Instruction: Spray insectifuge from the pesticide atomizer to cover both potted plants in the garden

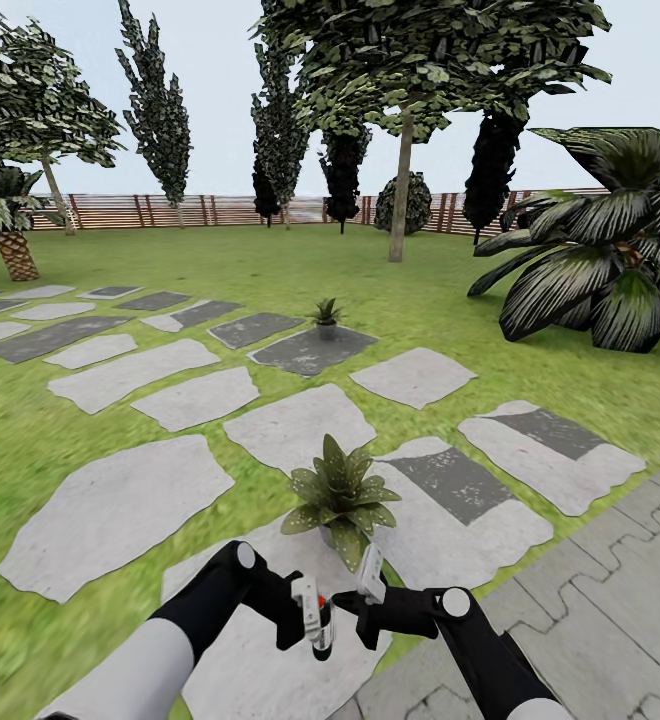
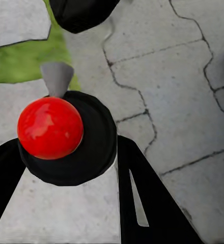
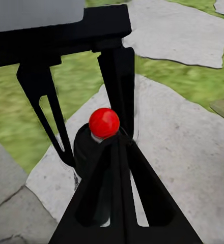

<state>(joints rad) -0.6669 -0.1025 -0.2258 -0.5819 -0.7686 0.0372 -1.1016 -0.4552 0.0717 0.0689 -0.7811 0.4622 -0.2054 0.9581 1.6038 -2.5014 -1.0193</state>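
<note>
Atomizer (image 1: 319, 622) sits upright between the fingers of your left gripper (image 1: 308, 618), which looks clamped on it, just short of the near plant (image 1: 341, 497). Right gripper (image 1: 368, 590): can't tell its state. Aim the nozzle at the leaves first. Left wrist shows the grey nozzle (image 2: 56, 77); head view alone shows the far plant (image 1: 326, 313).

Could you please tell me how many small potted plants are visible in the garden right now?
2. One small green-leaved potted plant sits on the pale stepping stones just beyond the grippers; the other stands farther back at a dark grey stone's edge. Others may be hidden.
</note>
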